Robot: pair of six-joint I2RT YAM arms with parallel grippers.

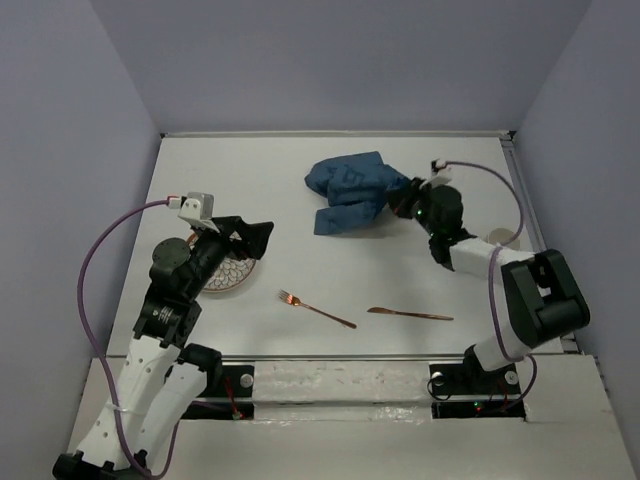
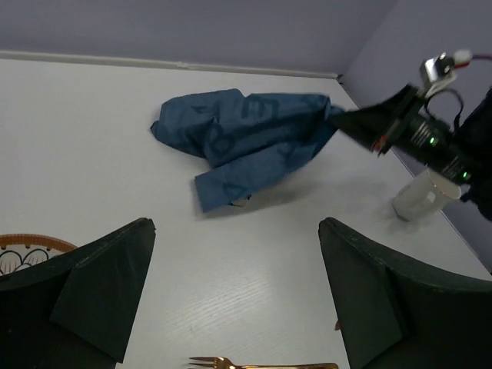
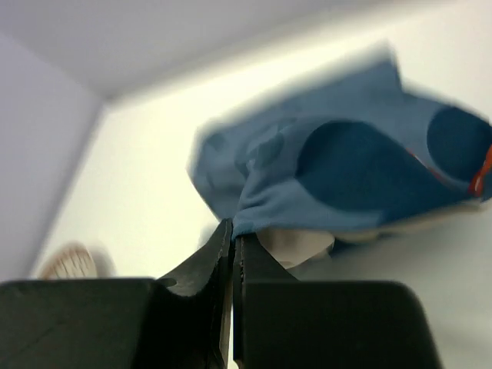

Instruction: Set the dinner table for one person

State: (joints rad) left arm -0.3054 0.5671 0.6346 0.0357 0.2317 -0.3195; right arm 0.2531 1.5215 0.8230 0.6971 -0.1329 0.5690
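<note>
The left arm [image 1: 160,340] and right arm [image 1: 520,310] alternate white shells with black joints, each trailed by a purple cable [image 1: 95,270]. A small grey-white camera block [image 1: 195,206] sits on the left wrist and green lights [image 2: 430,141] glow on the right. The left gripper [image 2: 237,223] and right gripper [image 3: 233,229] have dark, flat, wedge-shaped jaws.

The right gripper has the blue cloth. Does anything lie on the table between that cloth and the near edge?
Yes. A fork and a knife lie on the table between the cloth, pinched by the right gripper, and the near edge, the fork to the left. The plate sits farther left, outside that stretch.
</note>
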